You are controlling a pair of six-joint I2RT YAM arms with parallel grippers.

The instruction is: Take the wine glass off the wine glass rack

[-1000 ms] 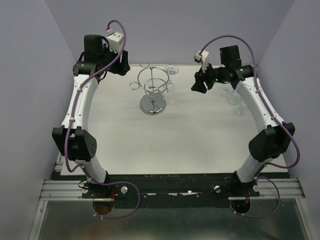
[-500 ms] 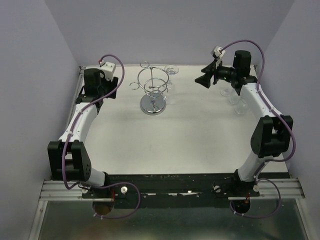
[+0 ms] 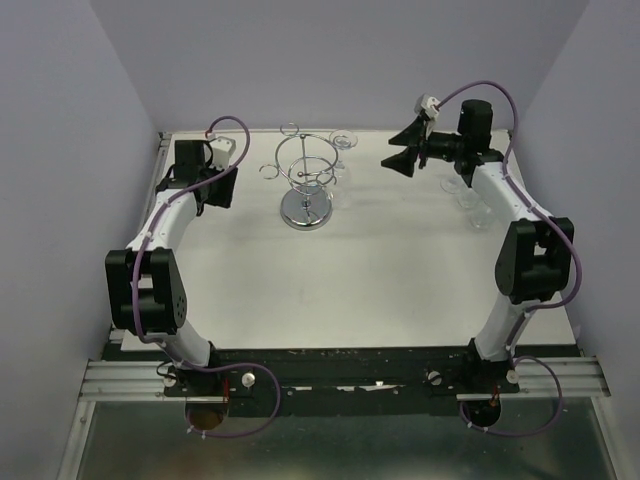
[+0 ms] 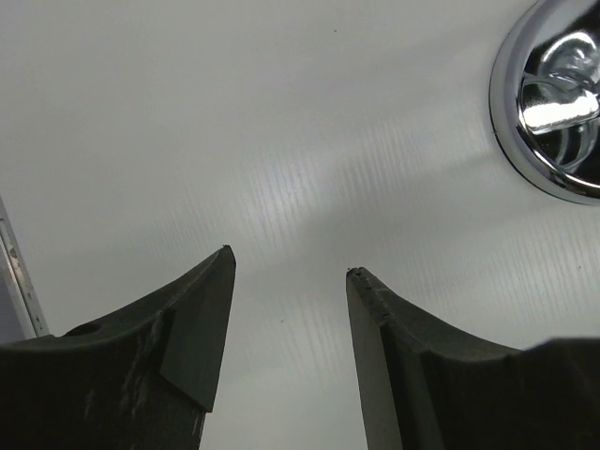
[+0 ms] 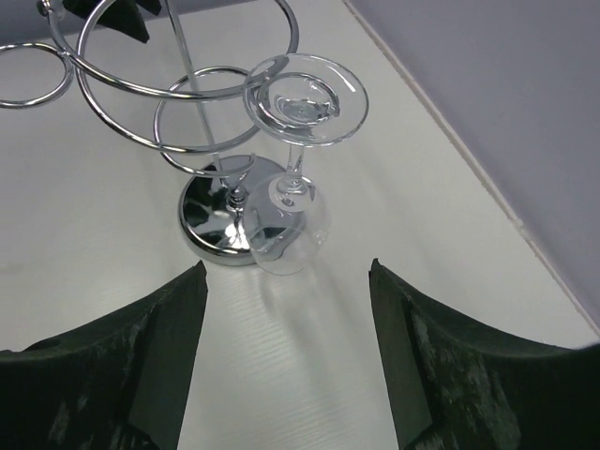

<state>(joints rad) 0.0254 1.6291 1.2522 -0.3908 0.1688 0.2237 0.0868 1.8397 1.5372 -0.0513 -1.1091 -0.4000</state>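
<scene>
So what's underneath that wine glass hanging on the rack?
Only bare white table under the wine glass; the rack's mirrored base sits beside it. Whether the bowl touches the table cannot be seen.

1. Top external looks down from above and behind the arm bases, taking in the whole table point(image 3: 380, 280).
2. Left wrist faces the table closely, catching the wine glass rack point(image 4: 553, 103) base.
3. Right wrist looks down at that same rack from nearby.

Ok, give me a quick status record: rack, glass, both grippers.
rack: wine glass rack upright, far centre of table
glass: wine glass hangs upside down by its foot in a rack ring
left gripper: open, empty, over bare table beside rack base
right gripper: open, empty, facing the glass, not touching
</scene>
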